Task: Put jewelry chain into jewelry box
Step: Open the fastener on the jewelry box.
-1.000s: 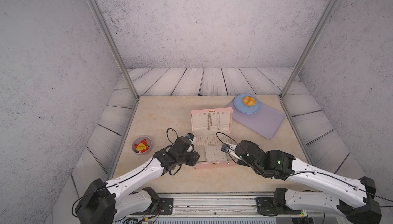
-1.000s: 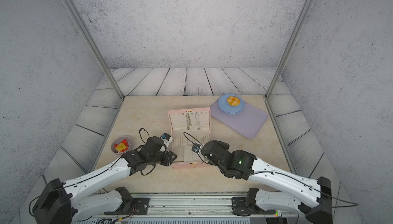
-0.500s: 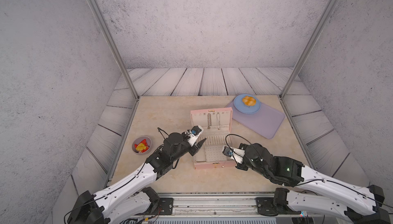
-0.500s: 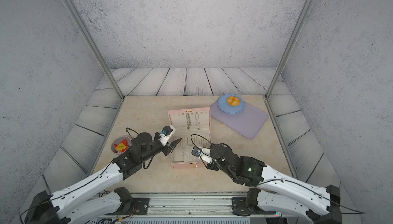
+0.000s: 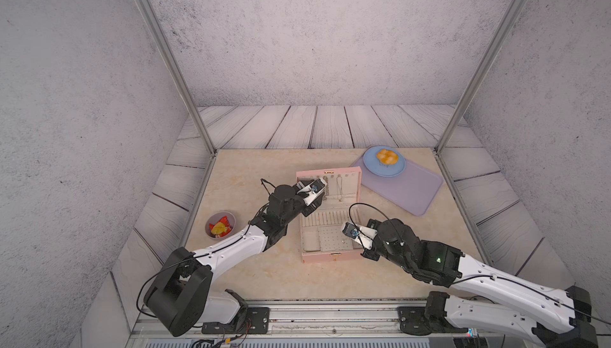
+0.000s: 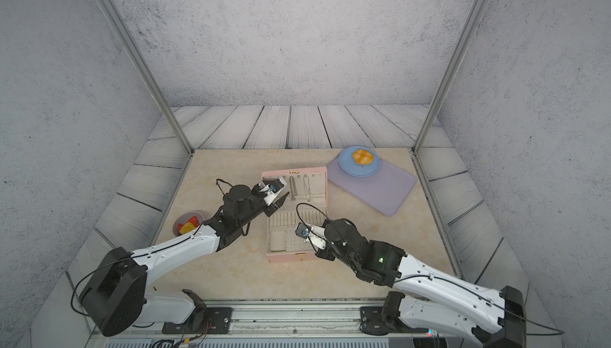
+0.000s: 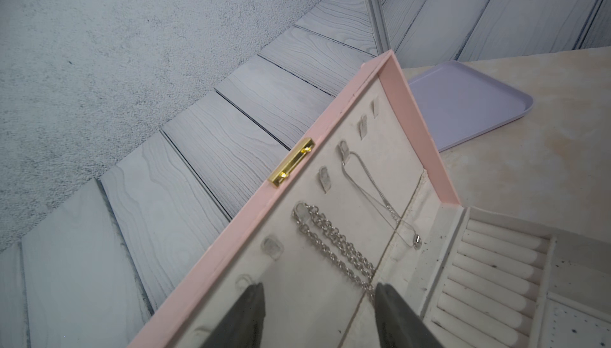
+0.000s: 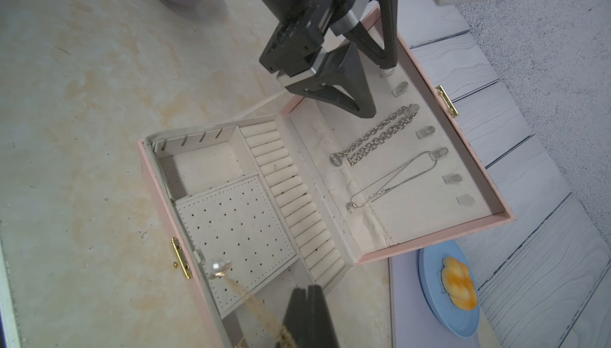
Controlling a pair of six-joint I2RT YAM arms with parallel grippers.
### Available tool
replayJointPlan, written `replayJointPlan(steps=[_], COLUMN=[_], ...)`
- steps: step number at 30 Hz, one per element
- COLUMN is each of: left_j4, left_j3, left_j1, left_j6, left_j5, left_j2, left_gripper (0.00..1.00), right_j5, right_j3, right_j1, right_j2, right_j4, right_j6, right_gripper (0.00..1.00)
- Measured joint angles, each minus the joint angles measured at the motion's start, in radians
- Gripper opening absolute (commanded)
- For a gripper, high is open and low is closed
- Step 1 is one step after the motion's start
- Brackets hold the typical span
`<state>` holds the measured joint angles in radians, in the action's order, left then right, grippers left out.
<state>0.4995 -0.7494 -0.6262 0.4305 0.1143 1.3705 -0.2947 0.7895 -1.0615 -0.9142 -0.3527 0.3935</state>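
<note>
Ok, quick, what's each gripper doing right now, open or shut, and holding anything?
Left gripper: open, holding nothing.
Right gripper: shut on the jewelry chain.

No text, label, brand mark, number or sign is legible in any view. The jewelry box [image 5: 317,259] and its gold clasp [image 8: 181,258] carry no readable marking.

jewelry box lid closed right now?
No: the right wrist view shows the jewelry box open, its lid tilted back with a chunky silver chain hooked inside it.
</note>
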Motion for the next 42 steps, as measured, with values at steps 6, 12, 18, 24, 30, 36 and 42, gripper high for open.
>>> replayJointPlan(steps=[6,12,18,24,30,36,42], left_j4=[0.008,0.006,0.005,0.003,0.005,-0.019,-0.093], left_j3=[-0.038,-0.062,-0.08,-0.089,-0.096,-0.112,-0.14], left_j1=[0.019,0.029,0.029,0.029,0.029,0.028,0.021], left_j6=[0.012,0.011,0.01,0.007,0.008,0.061,0.152], left_j5=[0.026,0.026,0.03,0.029,0.033,0.066,0.042], left_j2=[0.049,0.087,0.107,0.112,0.123,0.132,0.132], left_gripper=[0.58,0.58,0.58,0.59,0.56,0.51,0.47], right_j5=[0.02,0.034,0.042,0.049,0.057,0.058,0.058], right_j3=[-0.003,-0.01,-0.011,-0.013,-0.017,-0.022,-0.03], right_j1=[0.021,0.023,0.023,0.023,0.023,0.023,0.023], right_j2=[0.002,0.003,0.013,0.023,0.024,0.03,0.039], right_j4=[0.016,0.021,0.021,0.022,0.029,0.032,0.035], right_j6=[0.0,0.0,0.0,0.0,0.0,0.0,0.0], right_gripper=[0.0,0.0,0.0,0.0,0.0,0.0,0.0])
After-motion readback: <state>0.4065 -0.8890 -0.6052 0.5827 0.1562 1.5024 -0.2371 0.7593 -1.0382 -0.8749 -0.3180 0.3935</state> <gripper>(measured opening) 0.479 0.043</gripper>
